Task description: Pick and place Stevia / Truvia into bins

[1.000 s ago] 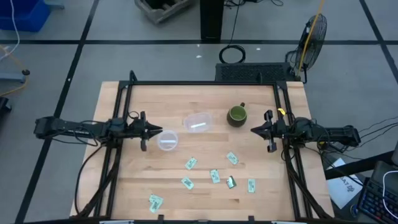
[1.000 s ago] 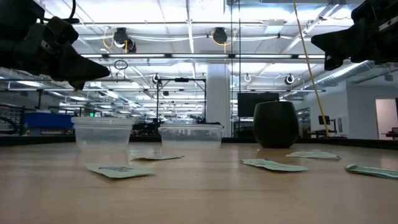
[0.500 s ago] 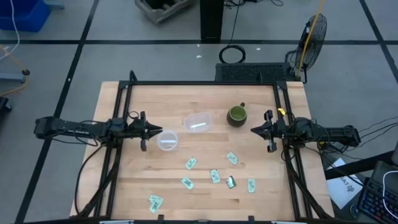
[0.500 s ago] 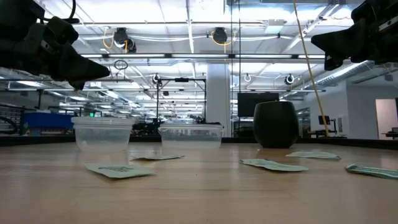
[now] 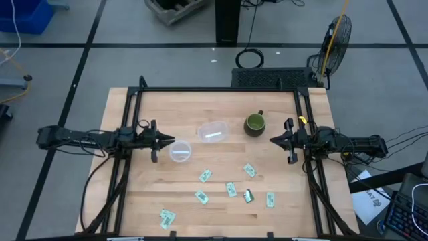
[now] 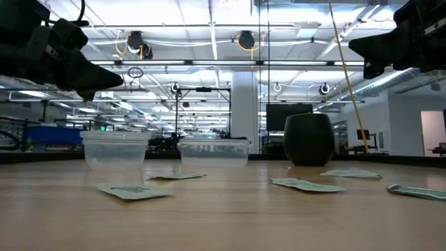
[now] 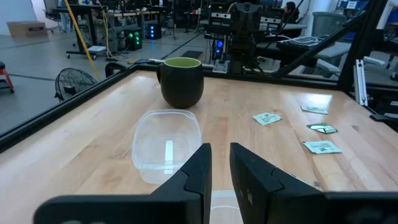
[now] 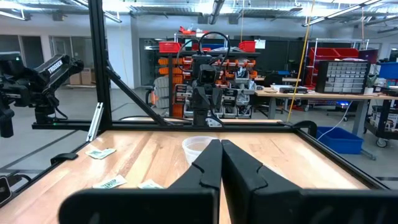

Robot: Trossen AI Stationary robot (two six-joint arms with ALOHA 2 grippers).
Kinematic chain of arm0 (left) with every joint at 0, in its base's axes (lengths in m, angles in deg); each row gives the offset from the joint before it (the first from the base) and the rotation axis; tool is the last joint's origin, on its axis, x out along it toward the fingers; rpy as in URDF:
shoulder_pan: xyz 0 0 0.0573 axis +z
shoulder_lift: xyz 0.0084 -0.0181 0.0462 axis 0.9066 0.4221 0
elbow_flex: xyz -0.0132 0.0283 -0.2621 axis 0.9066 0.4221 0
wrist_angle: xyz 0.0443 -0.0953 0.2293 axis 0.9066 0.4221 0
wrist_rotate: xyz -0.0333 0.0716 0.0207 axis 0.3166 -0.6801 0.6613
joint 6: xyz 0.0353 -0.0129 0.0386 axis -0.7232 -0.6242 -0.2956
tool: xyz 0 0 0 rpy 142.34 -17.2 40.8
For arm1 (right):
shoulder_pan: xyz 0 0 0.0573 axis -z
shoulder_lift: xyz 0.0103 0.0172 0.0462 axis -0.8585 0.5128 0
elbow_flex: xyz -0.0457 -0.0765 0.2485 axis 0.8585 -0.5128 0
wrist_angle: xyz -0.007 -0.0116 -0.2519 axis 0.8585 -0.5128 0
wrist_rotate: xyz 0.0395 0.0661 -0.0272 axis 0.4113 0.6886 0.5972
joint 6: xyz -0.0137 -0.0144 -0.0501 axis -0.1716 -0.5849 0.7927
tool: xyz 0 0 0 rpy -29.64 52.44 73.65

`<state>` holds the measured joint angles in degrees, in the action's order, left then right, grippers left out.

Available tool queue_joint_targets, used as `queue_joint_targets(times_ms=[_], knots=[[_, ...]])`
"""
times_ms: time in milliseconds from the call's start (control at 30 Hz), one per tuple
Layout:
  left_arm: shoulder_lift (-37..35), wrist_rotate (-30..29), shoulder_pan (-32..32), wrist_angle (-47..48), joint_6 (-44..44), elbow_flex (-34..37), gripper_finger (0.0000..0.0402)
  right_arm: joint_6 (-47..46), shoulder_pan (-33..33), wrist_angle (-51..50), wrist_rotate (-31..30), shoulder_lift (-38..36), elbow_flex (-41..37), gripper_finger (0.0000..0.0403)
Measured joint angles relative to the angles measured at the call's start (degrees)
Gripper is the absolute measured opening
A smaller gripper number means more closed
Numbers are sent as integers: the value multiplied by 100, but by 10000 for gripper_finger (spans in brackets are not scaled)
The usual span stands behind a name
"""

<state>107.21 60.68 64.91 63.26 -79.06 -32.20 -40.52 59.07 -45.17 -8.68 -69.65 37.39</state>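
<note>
Nothing has moved since the earlier frames; both arms hang exactly where they were.

From above, the left gripper (image 5: 168, 141) hovers just left of the small round bin (image 5: 180, 151), while the right gripper (image 5: 273, 140) waits right of the dark green mug (image 5: 255, 123). The rounded-square bin (image 5: 212, 131) sits between round bin and mug. Stevia sachets (image 5: 231, 189) lie scattered on the wooden table (image 5: 134, 201) nearer than the bins, one (image 5: 166, 216) close to the near left edge.

At table height, the round bin (image 6: 113, 149), square bin (image 6: 214, 151) and mug (image 6: 309, 139) stand in a row, with flat sachets (image 6: 129, 189) lying in front of them.

In the left wrist view, the left gripper (image 7: 220, 163) has its fingers (image 7: 200, 165) drawn nearly together with only a narrow slit between, holding nothing; the square bin (image 7: 165, 143) and mug (image 7: 182, 81) lie ahead.

In the right wrist view, the right gripper (image 8: 220, 154) is clenched, fingers (image 8: 209, 163) touching, empty, pointing toward the round bin (image 8: 198, 148).
</note>
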Motion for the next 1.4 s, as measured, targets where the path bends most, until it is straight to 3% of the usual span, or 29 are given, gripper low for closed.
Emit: queue_joint_targets(times_ms=[267,367,633,833,967,1167,1400], knots=[[-2,0,-2,0,0,2,63,0,1,26,1,1,0,0],[0,0,-2,-1,-2,1,63,-92,-5,536,5,-4,-1,0],[-1,0,-2,-1,0,2,63,-1990,-1,2570,-138,-4,-1,0],[-2,33,-2,31,-63,0,63,-2303,-1,1799,588,7,-1,0],[-2,6,0,30,3,0,63,-2267,-4,1208,210,24,-1,0],[-2,5,-1,-28,3,1,63,-2718,-4,1364,11,203,-1,0],[-2,-265,9,-212,-284,0,63,-2924,-238,1405,215,1226,252,0]])
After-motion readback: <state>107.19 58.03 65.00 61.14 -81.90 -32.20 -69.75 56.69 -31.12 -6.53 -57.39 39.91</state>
